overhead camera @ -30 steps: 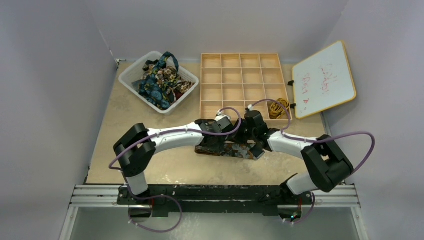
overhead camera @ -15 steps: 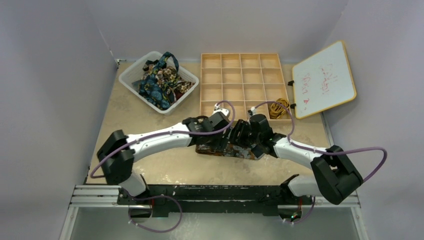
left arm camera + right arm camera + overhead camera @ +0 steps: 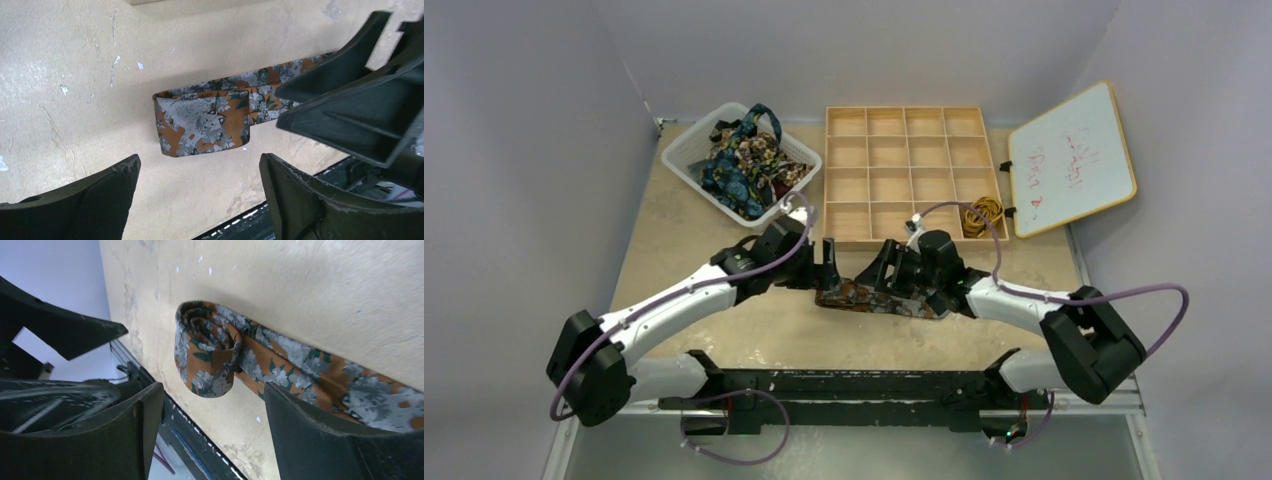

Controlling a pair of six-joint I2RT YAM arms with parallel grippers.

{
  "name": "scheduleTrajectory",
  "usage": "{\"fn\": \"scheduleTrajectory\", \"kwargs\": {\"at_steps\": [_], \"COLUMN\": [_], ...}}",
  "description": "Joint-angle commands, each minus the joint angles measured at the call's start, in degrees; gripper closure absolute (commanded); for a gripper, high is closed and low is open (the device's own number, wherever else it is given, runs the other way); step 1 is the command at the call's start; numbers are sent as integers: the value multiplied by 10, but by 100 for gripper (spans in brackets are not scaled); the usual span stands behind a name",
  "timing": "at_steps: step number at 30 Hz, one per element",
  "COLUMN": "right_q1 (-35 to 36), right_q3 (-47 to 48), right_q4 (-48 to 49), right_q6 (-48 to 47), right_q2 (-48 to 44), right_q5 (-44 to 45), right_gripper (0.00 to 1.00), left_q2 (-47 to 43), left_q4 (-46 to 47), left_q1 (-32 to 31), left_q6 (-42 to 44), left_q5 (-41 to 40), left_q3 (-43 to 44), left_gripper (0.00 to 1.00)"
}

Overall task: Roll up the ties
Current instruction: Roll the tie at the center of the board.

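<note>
The left gripper [image 3: 199, 159] and right gripper [image 3: 214, 388] have been spread and drawn off the part-rolled orange-and-grey flowered fabric tie [image 3: 202, 122], its far end hidden.

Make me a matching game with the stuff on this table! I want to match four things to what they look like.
Things:
1. orange-grey tie
2. white basket
3. wooden tray
4. whiteboard

Looks:
A. has red scribbles on it
B. lies flat with one end rolled up
C. full of tangled ties
D. split into lots of little square boxes

Pairs: 1-B, 2-C, 3-D, 4-A
</note>
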Motion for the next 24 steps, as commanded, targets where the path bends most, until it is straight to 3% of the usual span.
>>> {"fn": "scheduleTrajectory", "kwargs": {"at_steps": [1,6,10,18,21,24], "right_q1": [39,53,53,52,52,50], "right_q3": [31,49,94,87,91,90], "right_q4": [8,7,-57,-50,-45,-41], "right_q6": [1,-3,-32,-31,-29,-23], "right_q2": [35,79,115,96,106,119], "right_q5": [3,14,28,22,20,31], "right_gripper": [26,33,41,28,32,42], "left_q2": [-52,-93,-108,-107,-101,-92], "left_q4": [59,87,100,91,94,96], "left_q1": [46,118,159,163,163,163], "left_q6": [-6,-20,-30,-30,-33,-34], "left_q5": [73,138,183,183,183,184], "left_q3": [-40,-101,-129,-138,-140,-141], "left_gripper": [11,8,9,10,9,9]}}
